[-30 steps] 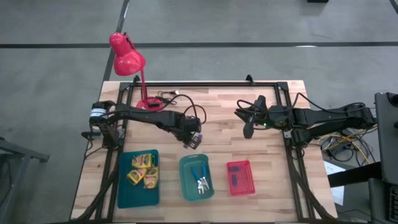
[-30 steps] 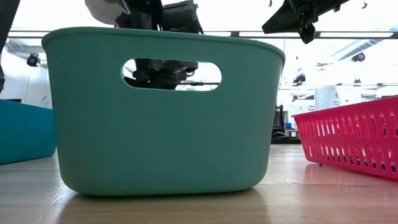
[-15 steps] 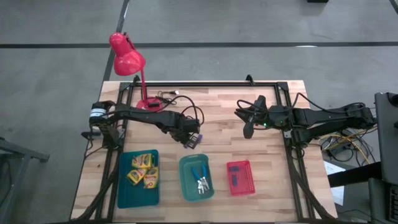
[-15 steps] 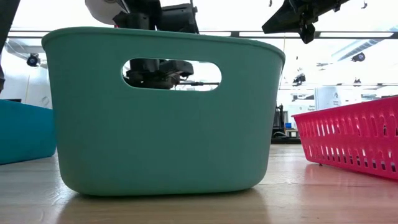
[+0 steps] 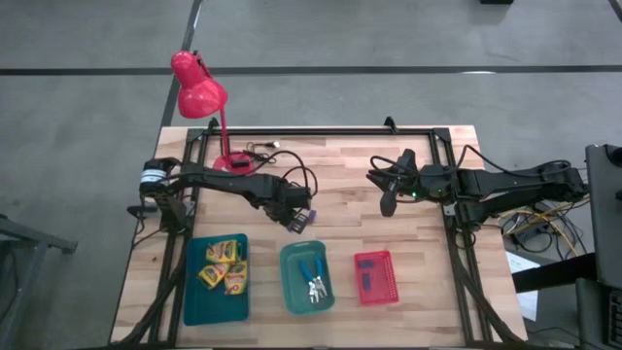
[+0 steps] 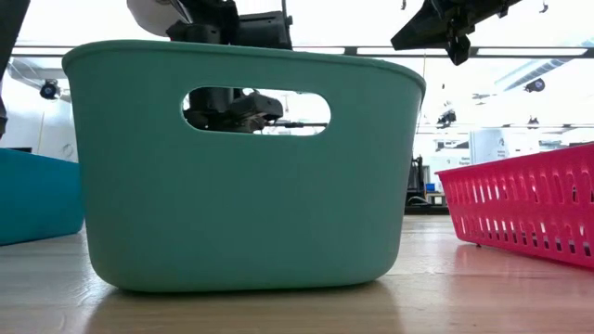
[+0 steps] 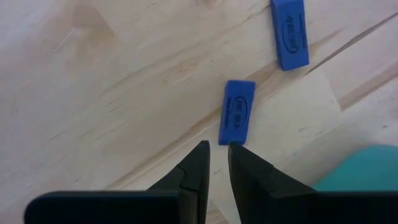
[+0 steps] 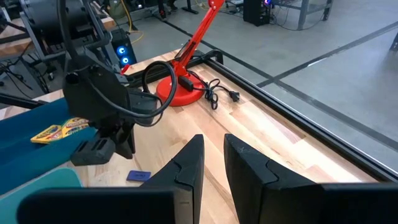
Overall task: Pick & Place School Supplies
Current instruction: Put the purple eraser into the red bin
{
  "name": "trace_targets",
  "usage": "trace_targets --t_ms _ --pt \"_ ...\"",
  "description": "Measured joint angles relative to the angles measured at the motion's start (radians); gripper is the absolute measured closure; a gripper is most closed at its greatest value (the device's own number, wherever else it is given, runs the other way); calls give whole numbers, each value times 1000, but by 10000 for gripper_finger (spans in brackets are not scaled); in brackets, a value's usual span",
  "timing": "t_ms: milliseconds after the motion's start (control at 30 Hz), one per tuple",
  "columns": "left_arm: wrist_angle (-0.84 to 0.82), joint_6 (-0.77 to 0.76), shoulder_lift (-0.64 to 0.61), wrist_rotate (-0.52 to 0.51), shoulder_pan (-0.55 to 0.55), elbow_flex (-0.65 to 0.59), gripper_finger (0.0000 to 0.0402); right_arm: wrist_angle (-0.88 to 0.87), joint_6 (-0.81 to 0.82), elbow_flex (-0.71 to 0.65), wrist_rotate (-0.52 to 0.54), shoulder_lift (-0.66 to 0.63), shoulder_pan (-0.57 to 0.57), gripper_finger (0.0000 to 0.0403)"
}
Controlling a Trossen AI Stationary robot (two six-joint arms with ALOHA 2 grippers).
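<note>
Two arms over the wooden table. The left arm reaches in from the table's left edge, bent at the elbow near the red desk lamp, forearm running toward the middle. The left gripper hangs just above the board, behind the green tray. In its wrist view the left gripper shows its fingers nearly pressed together, a thin gap between them, holding nothing. Just past the tips lies a small blue-purple block, flat on the wood; a second block lies farther on, apart from the first. A teal corner of the green tray shows at the edge of that view.

The right arm stretches in level from the table's right side, and the right gripper waits above bare wood well apart from the left one. Its fingers stand narrowly apart, empty.

Tray contents, from above: yellow-green crayon boxes in the teal tray; blue-handled scissor-like tools in the green tray; dark blocks in the red tray, count not readable.

Low view: green tray fills the frame, left arm's dark body seen through the handle slot.
</note>
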Motion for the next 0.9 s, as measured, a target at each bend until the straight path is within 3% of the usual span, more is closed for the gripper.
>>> trace_targets --t_ms 567,700,900 --pt "76 -12 0 -2 0 0 336 0 0 0 0 0 0 344" --pt "114 -44 0 -2 0 -6 302 0 0 0 0 0 0 344" --pt "139 -52 0 -30 0 -31 211 0 0 0 0 0 0 344"
